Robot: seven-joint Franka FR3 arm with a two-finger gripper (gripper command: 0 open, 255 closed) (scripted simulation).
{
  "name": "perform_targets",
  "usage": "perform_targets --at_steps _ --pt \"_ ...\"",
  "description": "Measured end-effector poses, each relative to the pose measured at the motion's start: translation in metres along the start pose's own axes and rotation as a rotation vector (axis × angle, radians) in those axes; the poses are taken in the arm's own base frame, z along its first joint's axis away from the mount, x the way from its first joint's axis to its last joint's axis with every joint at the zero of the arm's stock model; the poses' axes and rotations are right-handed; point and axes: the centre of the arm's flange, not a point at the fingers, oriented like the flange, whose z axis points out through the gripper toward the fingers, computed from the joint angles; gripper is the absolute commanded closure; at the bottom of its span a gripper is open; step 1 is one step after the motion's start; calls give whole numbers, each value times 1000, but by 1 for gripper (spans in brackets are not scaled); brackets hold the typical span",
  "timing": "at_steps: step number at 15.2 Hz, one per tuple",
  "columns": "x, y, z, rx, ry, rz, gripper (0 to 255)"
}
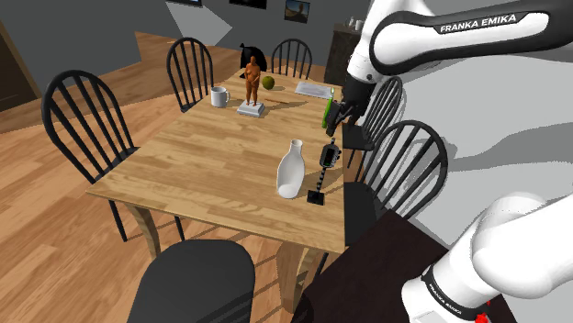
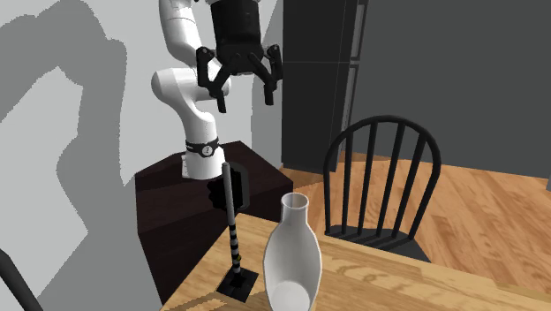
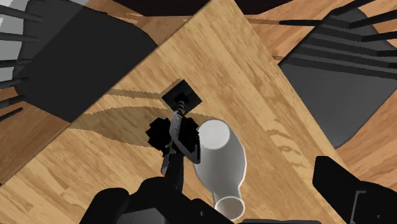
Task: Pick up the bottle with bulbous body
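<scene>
Wooden surface (image 1: 211,151). White bottle (image 1: 291,171) stands on it, black striped-post stand (image 1: 330,155) just beside bottle. Well beyond bottle, at far end: white mug (image 1: 219,96), brown figurine (image 1: 252,78) on grey base, green ball (image 1: 268,82), white flat item (image 1: 312,89).

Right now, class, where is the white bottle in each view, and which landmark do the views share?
Shoulder view: bottle at picture centre, on the table.
Second exterior view: bottle bottom centre.
Wrist view: bottle beside the black post.
Landmark: that post, beside it in every view.
</scene>
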Motion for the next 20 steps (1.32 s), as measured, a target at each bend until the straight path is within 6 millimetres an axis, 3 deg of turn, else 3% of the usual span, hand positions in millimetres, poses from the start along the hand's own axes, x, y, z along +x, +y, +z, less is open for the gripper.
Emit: perform_targets --at_steps 12,20 --pt "105 -9 116 -23 24 -114 0" --pt "110 -9 158 -24 26 -125 0"
